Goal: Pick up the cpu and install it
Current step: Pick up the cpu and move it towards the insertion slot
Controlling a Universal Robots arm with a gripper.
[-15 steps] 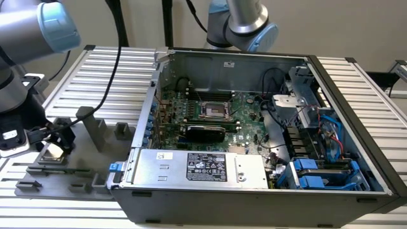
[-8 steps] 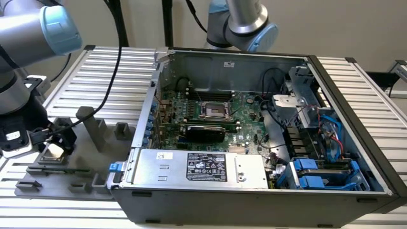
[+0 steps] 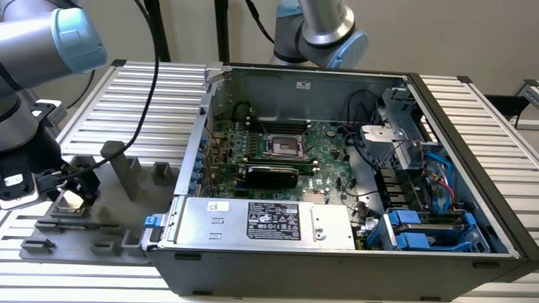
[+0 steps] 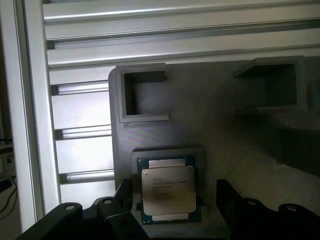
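Observation:
The cpu (image 4: pixel 168 190), a flat square chip with a dull silver top and green rim, lies in a shallow recess of the grey holder tray (image 4: pixel 210 115). My gripper (image 4: pixel 175 194) hangs just above it, open, with one black finger on each side of the chip and no contact. In the exterior view the gripper (image 3: pixel 74 189) is at the far left over the cpu (image 3: pixel 72 201) on the grey holder tray (image 3: pixel 110 237). The black motherboard socket (image 3: pixel 284 146) with its metal frame sits inside the open computer case (image 3: pixel 471 158).
The holder tray has several raised grey posts (image 3: pixel 118 164) close to the gripper. A grey power supply box (image 3: pixel 269 221) fills the case's front. Blue drive bays (image 3: pixel 425 230) and cables sit at the exterior view's right. A second arm's base (image 3: pixel 324 35) stands behind the case.

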